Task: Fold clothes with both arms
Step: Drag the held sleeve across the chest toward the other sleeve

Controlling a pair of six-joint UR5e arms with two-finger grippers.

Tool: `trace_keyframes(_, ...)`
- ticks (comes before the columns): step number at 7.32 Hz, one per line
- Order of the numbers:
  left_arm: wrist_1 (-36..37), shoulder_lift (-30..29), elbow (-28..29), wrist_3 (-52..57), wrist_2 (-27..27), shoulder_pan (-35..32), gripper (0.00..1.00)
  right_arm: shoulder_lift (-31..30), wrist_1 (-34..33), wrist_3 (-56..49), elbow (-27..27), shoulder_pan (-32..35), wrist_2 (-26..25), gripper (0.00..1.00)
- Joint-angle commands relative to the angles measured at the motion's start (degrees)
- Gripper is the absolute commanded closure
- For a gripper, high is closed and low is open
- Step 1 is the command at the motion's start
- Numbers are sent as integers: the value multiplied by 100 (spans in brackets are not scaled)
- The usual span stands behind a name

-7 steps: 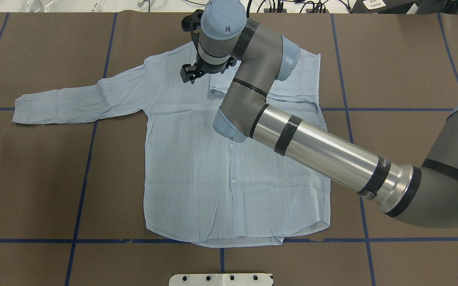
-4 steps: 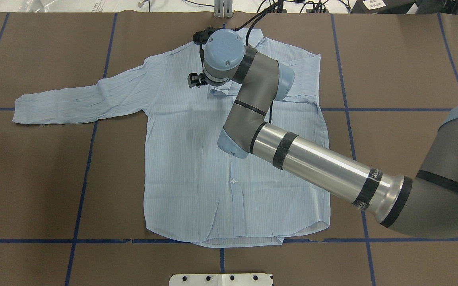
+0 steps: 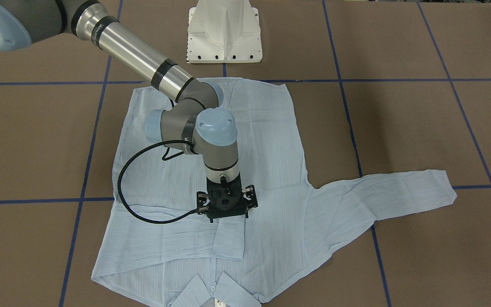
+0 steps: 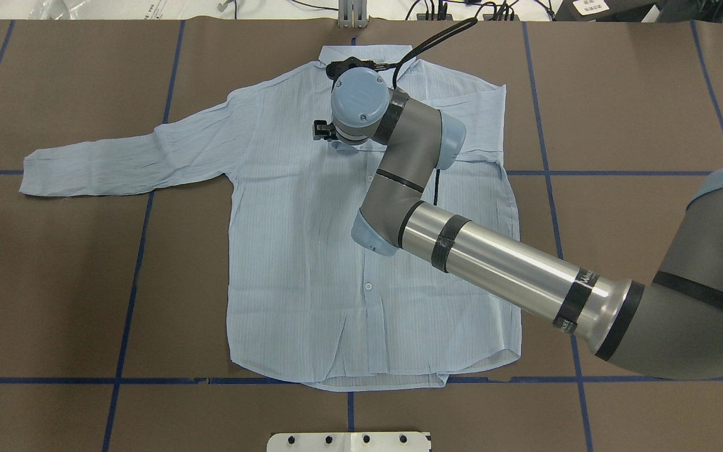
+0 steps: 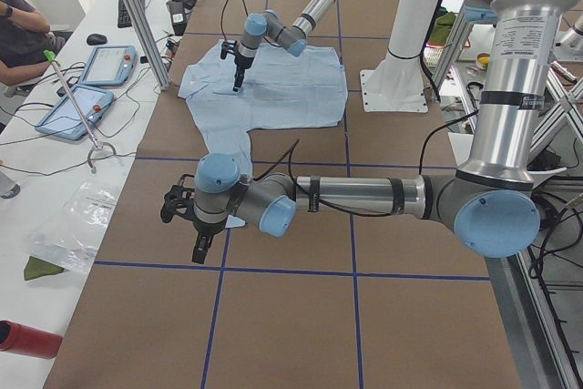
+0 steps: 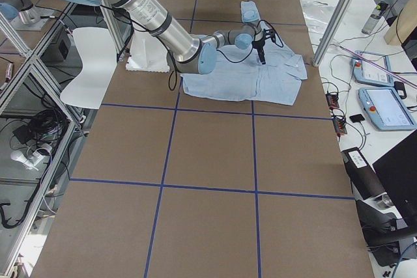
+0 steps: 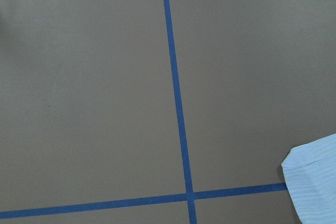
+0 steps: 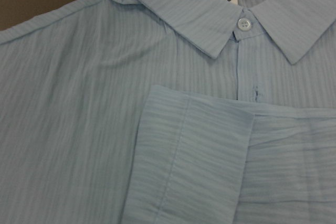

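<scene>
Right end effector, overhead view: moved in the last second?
Yes. Against the collar of the shirt, the right end effector shifted toward the view's lower right, ending at the folded cuff. Its wrist cap shrank, suggesting it also descended.

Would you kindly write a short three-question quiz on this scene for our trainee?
1. True or false: both sleeves lie folded across the shirt.
2. The right gripper is over: A) the hem, B) the folded cuff, C) bare table.
3. Fill in: the left gripper is over the ___, near the end of the spread sleeve.
Key: 1 false, one sleeve is spread; 2 B; 3 table.
</scene>
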Motion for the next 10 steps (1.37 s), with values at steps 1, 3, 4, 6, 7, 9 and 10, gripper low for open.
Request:
trace_keyframes(1, -1, 8, 15, 11, 7, 0, 0, 265, 64, 10, -377, -15, 4, 3)
trace_keyframes(3, -1, 8, 15, 11, 7, 0, 0, 310, 108, 2, -467, -41, 4, 3)
trace_keyframes(4, -1, 8, 24, 11, 7, 0, 0, 319, 108, 1, -476, -41, 4, 3)
trace_keyframes(6, -1, 8, 24, 11, 7, 0, 0, 398, 361, 10, -685, -50, 4, 3)
trace_keyframes(7, -1, 8, 33, 11, 7, 0, 0, 503, 459, 2, -861, -50, 4, 3)
trace_keyframes(9, -1, 8, 24, 3, 7, 0, 0, 513, 609, 10, -889, -59, 4, 4)
trace_keyframes(10, -1, 8, 33, 3, 15, 0, 0, 565, 627, 10, -889, -76, 4, 4)
